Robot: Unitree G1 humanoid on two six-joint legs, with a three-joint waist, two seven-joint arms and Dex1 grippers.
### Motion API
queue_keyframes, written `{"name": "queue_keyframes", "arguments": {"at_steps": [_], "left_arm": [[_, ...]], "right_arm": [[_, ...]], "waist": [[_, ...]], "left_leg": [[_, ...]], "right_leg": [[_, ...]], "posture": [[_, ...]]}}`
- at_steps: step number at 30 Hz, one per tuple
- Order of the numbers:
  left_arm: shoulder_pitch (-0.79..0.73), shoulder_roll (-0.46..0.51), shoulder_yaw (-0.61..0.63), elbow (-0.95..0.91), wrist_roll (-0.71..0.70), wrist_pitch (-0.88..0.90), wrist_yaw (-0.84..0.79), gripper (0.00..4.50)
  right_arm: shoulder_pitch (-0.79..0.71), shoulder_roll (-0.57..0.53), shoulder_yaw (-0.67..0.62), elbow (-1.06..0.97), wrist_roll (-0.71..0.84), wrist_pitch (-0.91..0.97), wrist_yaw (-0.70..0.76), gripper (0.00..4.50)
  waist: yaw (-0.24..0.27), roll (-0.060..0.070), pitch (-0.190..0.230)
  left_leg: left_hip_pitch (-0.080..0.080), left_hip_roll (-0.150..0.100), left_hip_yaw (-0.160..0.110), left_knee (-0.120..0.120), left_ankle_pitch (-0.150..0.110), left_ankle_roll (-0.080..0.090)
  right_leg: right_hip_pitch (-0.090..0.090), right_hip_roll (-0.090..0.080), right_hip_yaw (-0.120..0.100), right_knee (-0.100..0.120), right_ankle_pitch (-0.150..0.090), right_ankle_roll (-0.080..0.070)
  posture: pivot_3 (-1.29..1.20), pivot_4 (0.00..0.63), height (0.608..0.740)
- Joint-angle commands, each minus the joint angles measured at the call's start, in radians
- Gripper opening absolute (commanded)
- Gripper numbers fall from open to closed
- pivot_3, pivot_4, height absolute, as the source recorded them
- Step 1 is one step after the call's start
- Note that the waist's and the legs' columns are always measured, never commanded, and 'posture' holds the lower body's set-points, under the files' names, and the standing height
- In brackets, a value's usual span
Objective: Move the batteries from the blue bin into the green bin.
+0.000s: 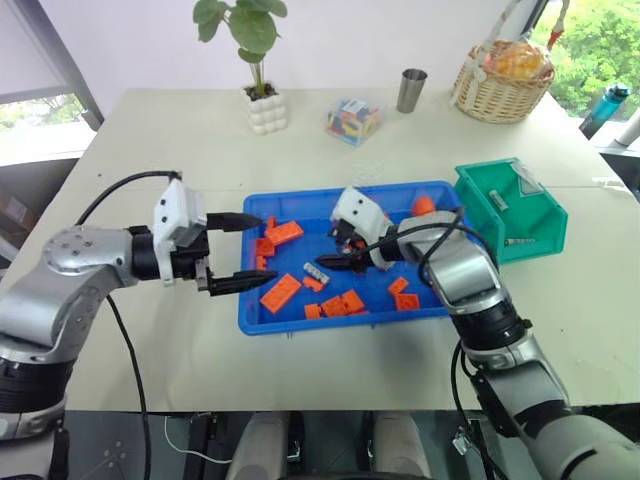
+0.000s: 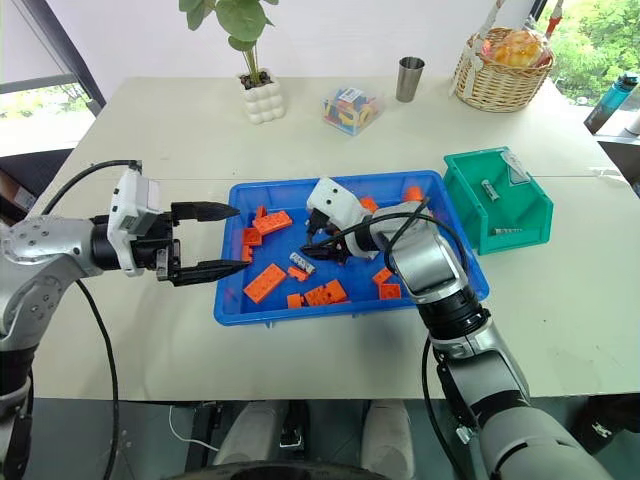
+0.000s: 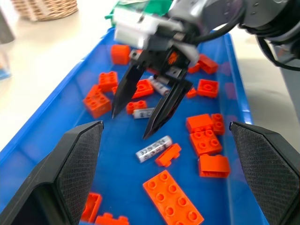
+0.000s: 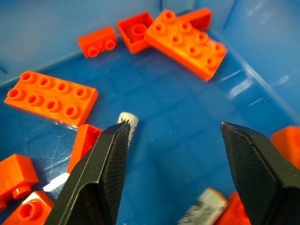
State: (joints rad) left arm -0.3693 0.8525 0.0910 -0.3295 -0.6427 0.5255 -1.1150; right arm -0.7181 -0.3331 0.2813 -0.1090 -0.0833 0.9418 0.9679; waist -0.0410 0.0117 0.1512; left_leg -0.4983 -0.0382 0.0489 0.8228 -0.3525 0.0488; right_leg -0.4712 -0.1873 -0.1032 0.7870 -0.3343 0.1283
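**Right tool poised over loose batteries in the blue tray**

The right tool (image 1: 335, 262) hangs low inside the large shallow bright-blue plastic bin (image 1: 345, 319), its two black fingers spread apart and holding nothing. Small silver-grey cylindrical batteries (image 3: 153, 148) lie on the tray floor among scattered orange plastic building bricks (image 1: 281, 292); one lies just beside the right tool's fingertips, another a little further in. Two more batteries already rest in the small deep teal-green plastic bin (image 1: 540, 241), which stands on the pale desk (image 1: 150, 140) against the tray's right end. So the step in hand looks like another pick.

Next, the tool must settle its fingers either side of one battery and close without catching a neighbouring brick; bricks crowd close, so the approach wants care.

The left tool (image 1: 238, 253) hovers at the tray's left rim, fingers wide and empty, well apart from the right one. The way to the green bin crosses the tray's raised rim; above it the room appears free.
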Motion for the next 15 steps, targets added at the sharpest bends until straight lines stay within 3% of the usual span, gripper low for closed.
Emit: {"name": "queue_keyframes", "arguments": {"at_steps": [1,15], "left_arm": [[-0.028,0.009,-0.002,0.022,0.021,-0.034,-0.027,4.50],[-0.016,-0.004,0.013,0.017,0.046,-0.048,0.000,4.50]], "right_arm": [[0.011,-0.011,0.025,-0.055,0.031,-0.001,-0.026,3.14],[0.047,-0.068,0.115,-0.008,0.082,-0.078,-0.064,3.14]], "waist": [[0.000,0.000,0.000],[0.000,-0.001,0.000]], "left_leg": [[0.000,0.000,0.000,0.000,0.000,0.000],[0.000,0.000,0.000,0.000,0.000,0.000]], "right_leg": [[0.000,0.000,0.000,0.000,0.000,0.000],[0.000,0.000,0.000,0.000,0.000,0.001]], "posture": [[0.00,0.150,0.654],[0.00,0.150,0.654]]}}
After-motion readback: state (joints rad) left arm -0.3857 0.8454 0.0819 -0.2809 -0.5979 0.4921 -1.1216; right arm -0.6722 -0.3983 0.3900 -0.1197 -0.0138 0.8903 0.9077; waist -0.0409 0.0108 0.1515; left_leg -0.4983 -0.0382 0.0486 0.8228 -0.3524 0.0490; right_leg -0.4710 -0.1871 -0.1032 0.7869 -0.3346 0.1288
